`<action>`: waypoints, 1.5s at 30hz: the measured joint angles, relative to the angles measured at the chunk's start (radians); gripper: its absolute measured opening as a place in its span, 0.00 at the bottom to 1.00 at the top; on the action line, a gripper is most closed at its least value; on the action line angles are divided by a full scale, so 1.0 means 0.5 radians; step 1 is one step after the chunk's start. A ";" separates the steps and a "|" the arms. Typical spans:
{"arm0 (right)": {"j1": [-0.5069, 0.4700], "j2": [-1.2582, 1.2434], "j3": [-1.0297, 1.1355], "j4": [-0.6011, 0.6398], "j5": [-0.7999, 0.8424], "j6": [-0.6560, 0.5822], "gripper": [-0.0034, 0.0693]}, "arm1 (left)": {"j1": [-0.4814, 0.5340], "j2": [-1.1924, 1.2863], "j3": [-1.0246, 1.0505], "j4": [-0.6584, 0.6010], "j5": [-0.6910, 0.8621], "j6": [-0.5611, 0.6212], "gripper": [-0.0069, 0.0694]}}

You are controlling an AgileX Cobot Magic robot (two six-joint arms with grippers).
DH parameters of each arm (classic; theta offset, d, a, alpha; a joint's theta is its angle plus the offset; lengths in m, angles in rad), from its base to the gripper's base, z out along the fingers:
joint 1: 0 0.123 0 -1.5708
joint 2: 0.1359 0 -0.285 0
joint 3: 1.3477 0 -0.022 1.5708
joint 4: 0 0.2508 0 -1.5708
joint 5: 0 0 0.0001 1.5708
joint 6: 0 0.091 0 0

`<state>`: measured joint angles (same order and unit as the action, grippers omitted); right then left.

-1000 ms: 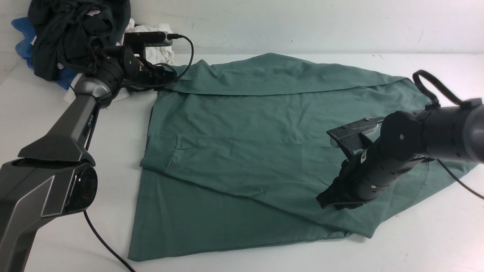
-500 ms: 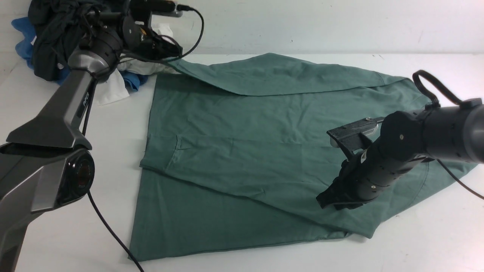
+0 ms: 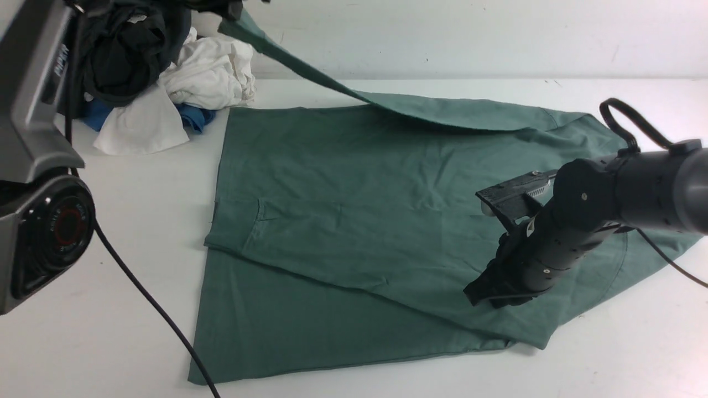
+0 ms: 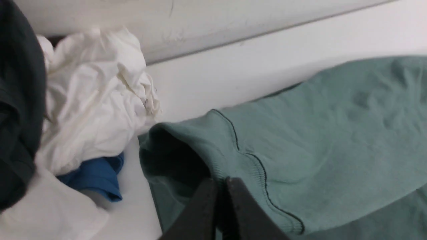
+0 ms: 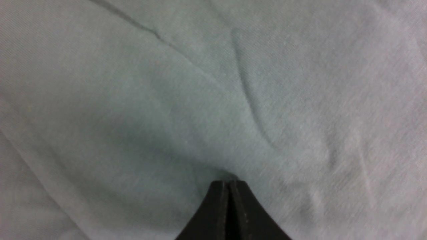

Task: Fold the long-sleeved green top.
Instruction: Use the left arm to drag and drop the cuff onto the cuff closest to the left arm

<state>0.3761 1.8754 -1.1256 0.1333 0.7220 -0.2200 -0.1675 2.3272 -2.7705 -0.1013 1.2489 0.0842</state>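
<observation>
Above the clothes pile (image 3: 210,72): left gripper (image 4: 221,182) clenched on the ribbed cuff (image 4: 203,143), sleeve (image 3: 310,66) raised in a long slant off the table. Just right of the pile: green long-sleeved top (image 3: 343,210) spread flat, 1 panel already folded across. Far right of the pile: right gripper (image 5: 228,182) clenched, tips down on the cloth. Roughly midway, at a guess. Left to do: laying this sleeve in, then halving.
</observation>
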 joint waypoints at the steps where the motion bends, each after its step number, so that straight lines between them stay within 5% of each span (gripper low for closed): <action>1: 0.000 -0.004 -0.012 -0.008 0.034 0.000 0.04 | 0.000 -0.050 0.024 0.000 0.005 -0.021 0.09; 16: 0.000 -0.479 -0.031 -0.318 0.296 0.196 0.04 | -0.228 -0.434 1.711 0.082 0.002 -0.097 0.10; 33: 0.000 -0.621 -0.031 -0.458 0.331 0.305 0.04 | -0.278 -0.866 1.780 0.262 -0.026 -0.113 0.11; 39: 0.000 -0.621 -0.031 -0.461 0.311 0.360 0.04 | -0.278 -0.803 2.154 0.273 -0.085 -0.115 0.11; 45: 0.000 -0.621 -0.031 -0.437 0.364 0.364 0.04 | -0.278 -0.756 2.330 0.453 -0.383 -0.114 0.23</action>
<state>0.3761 1.5651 -1.1412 -0.0850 0.9041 -0.0381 -0.3063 1.9490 -1.6057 0.1252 1.0576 0.0274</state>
